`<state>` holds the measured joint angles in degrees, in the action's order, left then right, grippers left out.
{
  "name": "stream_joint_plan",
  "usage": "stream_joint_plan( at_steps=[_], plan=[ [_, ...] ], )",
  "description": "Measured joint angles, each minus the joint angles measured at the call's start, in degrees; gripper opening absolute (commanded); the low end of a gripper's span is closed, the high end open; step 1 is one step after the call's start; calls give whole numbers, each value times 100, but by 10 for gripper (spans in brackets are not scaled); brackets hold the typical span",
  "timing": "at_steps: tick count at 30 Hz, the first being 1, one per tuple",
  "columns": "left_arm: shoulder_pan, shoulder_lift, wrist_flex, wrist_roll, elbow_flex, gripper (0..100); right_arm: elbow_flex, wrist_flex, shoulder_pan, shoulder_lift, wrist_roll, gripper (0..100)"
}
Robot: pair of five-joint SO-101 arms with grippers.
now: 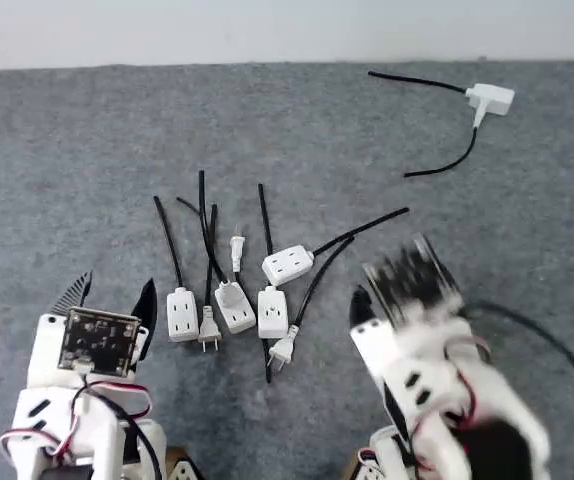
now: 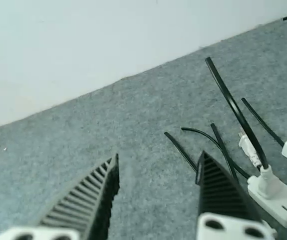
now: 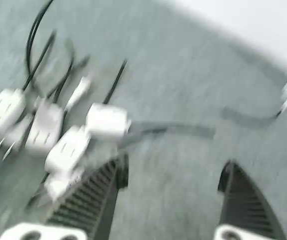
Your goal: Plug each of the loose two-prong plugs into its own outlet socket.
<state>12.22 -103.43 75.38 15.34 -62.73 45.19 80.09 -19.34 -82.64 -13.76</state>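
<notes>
**While jaws stand spread, a tangle lies mid-frame**

In the high view's centre, white two-prong plugs [image 1: 209, 328] and white block outlet sockets [image 1: 272, 312] overlap on grey carpet [image 1: 87, 150], and their black cords [image 1: 205, 215] cross. The left gripper [image 1: 112, 298] is at lower left. The right gripper [image 1: 392, 285] is at lower right, its outline hard to make out. Another white connector [image 1: 489, 98] lies at upper right.

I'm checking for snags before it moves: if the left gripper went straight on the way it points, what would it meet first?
Probably just bare grey mat: the left gripper is open over it. The nearest black cord end lies off toward one finger, though depth is unclear.
</notes>
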Motion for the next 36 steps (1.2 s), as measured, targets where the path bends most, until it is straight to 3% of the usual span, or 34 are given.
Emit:
stream_joint_plan(
  at_steps=[6,12,19,29,36],
  plan=[
    [0,-9,-176,0,-563,239,1670,-571,738,-2013,-9,285],
    [-26,-9,-624,0,-1222,239,1890,-598,765,-1600,-9,285],
    [53,-9,-985,-79,-1732,239,1908,-1231,-211,-79,932,285],
    [404,-9,-1020,-316,-1776,239,2470,-3024,-1451,2787,2989,288],
    [404,-9,-1046,-334,-1864,239,3077,-4571,-2189,3657,3288,288]
  ],
)
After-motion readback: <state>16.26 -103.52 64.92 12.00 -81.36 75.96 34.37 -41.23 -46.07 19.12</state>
